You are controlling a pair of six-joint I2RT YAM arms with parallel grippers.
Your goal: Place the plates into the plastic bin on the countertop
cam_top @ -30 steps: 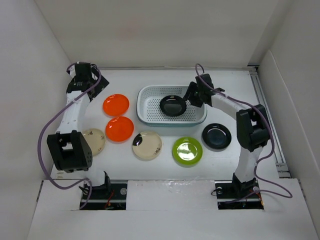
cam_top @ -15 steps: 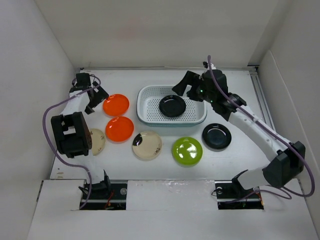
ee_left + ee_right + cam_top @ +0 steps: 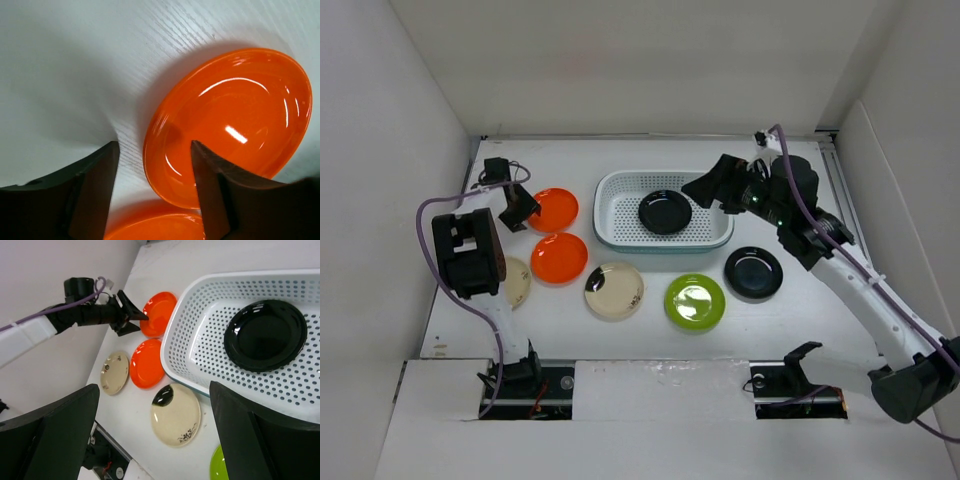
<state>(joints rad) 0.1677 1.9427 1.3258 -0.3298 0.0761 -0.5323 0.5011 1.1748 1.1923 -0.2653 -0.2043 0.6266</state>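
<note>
Pickup stage, judging by the layout. One black plate [image 3: 665,212] lying flat inside the plastic bin [image 3: 617,228]; six more plates out on the counter [image 3: 620,158].

Left jaws spread open, low at the outer rim of the far orange plate [image 3: 552,209], one finger to each side of that rim in the wrist view, nothing gripped yet. Contact with the rim: cannot tell. Right jaws wide open and empty, hanging above the right end of the bin.

Just in front of the far orange plate, a second orange plate [image 3: 559,257]; to its left a tan plate [image 3: 513,283], partly hidden by the left arm. Further along the front row: patterned tan plate [image 3: 614,290], lime green plate [image 3: 695,302], and second black plate [image 3: 753,272] just in front of the bin's right corner.

Next, probably: close on the orange rim, lift clear of the neighbour, carry right over the teal edge, release flat beside the black plate. Glossy, thin edge, so likely to slip from a shallow pinch.
</note>
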